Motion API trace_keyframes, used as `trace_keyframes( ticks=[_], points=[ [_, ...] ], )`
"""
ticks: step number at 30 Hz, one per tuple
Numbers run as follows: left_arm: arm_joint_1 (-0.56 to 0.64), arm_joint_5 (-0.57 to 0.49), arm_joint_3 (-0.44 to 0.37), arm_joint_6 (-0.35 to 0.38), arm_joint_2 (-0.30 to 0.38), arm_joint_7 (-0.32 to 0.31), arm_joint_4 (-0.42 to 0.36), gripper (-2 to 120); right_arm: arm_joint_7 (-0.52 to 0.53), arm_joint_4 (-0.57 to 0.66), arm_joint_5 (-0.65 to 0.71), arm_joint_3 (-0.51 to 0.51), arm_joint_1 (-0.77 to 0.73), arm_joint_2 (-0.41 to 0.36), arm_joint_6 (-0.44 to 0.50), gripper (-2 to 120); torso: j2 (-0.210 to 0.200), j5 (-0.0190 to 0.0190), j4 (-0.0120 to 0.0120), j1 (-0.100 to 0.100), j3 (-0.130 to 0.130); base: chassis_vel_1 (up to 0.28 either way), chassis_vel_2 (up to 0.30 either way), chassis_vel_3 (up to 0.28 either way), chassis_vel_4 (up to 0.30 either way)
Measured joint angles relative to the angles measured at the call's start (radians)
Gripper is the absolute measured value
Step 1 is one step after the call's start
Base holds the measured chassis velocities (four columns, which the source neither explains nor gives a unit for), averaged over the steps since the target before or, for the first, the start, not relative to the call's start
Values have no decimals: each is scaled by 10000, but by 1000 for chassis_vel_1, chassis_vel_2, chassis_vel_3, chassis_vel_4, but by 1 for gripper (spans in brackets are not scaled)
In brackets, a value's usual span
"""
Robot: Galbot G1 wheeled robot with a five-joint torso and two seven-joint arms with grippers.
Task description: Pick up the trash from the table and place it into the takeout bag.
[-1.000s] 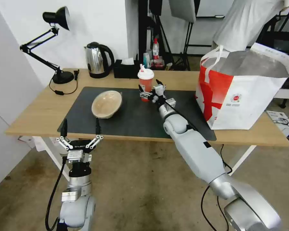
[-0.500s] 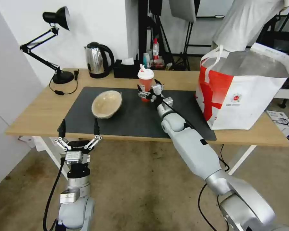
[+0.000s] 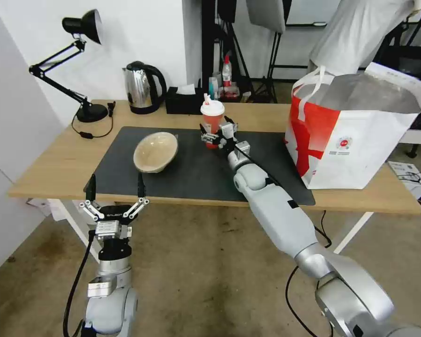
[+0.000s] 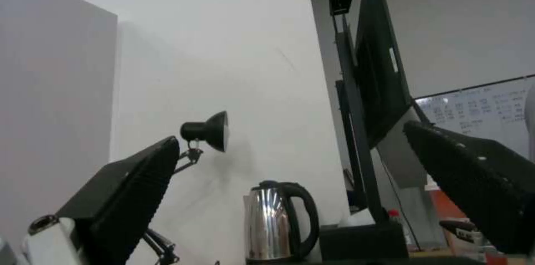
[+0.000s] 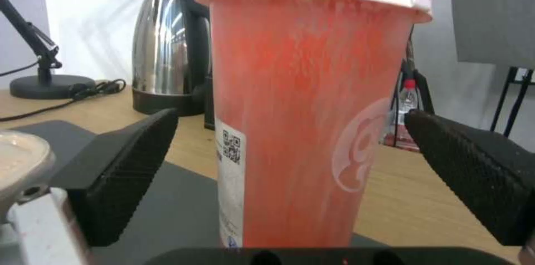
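At the lower left of the head view the left gripper (image 3: 115, 189) hangs idle below the worktop (image 3: 47, 168) edge with its fingers spread wide, and the beige paper-like bowl (image 3: 156, 151) lies on the dark grey mat (image 3: 196, 171) left of centre. At centre, the right gripper (image 3: 216, 135) has its fingers wide on either side of the red drink cup (image 5: 312, 123), not yet touching it, so the step in hand looks like the grasp of the cup. Next the fingers need to close squarely on the cup's body without tipping it, then lift and carry it to the red-and-white takeout bag (image 3: 351, 140) standing open at the right.
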Motion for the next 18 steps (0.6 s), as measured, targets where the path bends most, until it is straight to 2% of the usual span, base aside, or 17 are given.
trace_keyframes(
  ticks=[18],
  points=[
    [-3,-1,-19,-11,-1,0,21,100,-98,-599,-54,19,238,194,120,100,1,0,1,0,0,0,0,0,0]
  ],
)
